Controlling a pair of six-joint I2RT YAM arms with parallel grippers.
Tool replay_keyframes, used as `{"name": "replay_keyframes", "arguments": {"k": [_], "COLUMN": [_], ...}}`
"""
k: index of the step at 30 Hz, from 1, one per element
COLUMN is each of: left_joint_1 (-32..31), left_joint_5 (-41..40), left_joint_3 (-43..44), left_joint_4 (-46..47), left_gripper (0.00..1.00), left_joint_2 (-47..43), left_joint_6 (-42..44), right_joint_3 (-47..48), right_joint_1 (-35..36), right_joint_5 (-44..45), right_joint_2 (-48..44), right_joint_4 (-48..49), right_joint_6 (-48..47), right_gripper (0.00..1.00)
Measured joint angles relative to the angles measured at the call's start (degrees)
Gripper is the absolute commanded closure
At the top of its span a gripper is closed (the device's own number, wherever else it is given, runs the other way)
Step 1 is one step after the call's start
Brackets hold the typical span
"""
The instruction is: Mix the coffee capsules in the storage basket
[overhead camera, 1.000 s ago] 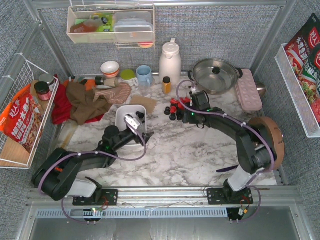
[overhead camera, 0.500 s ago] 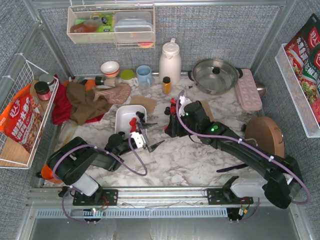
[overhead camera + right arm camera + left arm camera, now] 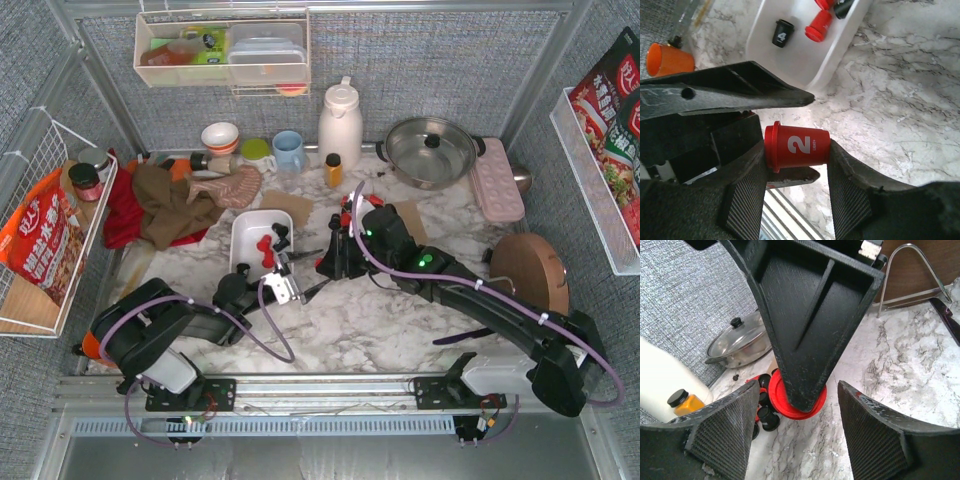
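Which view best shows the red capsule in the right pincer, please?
The right wrist view: the red capsule lies sideways between the right pincer's pads, its white 2 readable. The left wrist view shows only its round end behind a black finger; the top view shows only a bit of it.

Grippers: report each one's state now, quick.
Left gripper: open, empty.
Right gripper: shut on a red capsule.

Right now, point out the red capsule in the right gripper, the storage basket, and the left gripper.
red capsule (image 3: 797,145), right wrist view, side wall beside the printed 2
storage basket (image 3: 800,55), right wrist view, bare white floor
left gripper (image 3: 795,437), left wrist view, midway between its open fingertips
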Motion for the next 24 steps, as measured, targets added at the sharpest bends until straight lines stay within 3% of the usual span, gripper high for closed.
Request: {"name": "replay_keyframes", "arguments": {"k": [10, 15, 24], "left_joint_1": [-0.7, -0.8, -0.5], "left_joint_5": [-1.3, -3.0, -14.0], "left_joint_3": [-0.1, -1.7, -8.0], "left_joint_4": [0.1, 0.2, 0.2], "left_gripper": [0.54, 0.57, 0.61], "left_joint_2": [-0.4, -1.3, -3.3], "left_joint_6": [0.0, 0.2, -2.1], "right_joint_3": [0.2, 0.2, 1.3], "right_joint_1": [0.6, 0.6, -1.7], "right_joint_5": [-0.6, -0.2, 9.9], "right_joint_2": [-0.1, -0.4, -3.7], "right_joint_4": [0.9, 0.6, -3.1], "right_joint_6": [0.8, 1.3, 0.0], "right_gripper": [0.46, 0.32, 0.3]}}
